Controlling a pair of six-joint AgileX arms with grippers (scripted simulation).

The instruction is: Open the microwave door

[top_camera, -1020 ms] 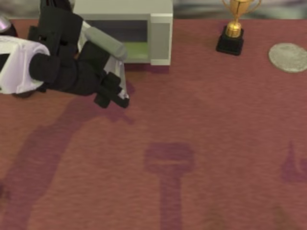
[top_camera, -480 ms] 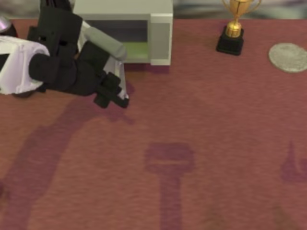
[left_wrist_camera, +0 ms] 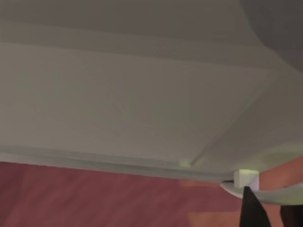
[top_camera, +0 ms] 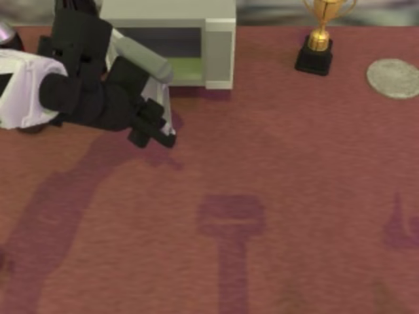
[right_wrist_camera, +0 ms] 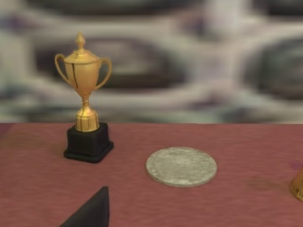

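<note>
The light-grey microwave (top_camera: 219,52) stands at the table's back edge, left of centre. Its dark cavity and green inner floor (top_camera: 188,69) are exposed. The microwave door (top_camera: 145,57) is swung out toward the front left and fills most of the left wrist view (left_wrist_camera: 132,99). My left gripper (top_camera: 157,134) is at the door's free edge, with dark fingers (left_wrist_camera: 252,213) closed beside the small white handle block (left_wrist_camera: 246,178). My right arm is out of the top view; only one dark fingertip (right_wrist_camera: 94,213) shows in the right wrist view.
A gold trophy (top_camera: 319,39) on a black base stands right of the microwave, also in the right wrist view (right_wrist_camera: 85,118). A flat grey disc (top_camera: 395,77) lies at the far right (right_wrist_camera: 181,165). The red table surface (top_camera: 262,196) stretches to the front.
The left gripper and the door edge have crept very slightly to the left; otherwise nothing has visibly moved.
</note>
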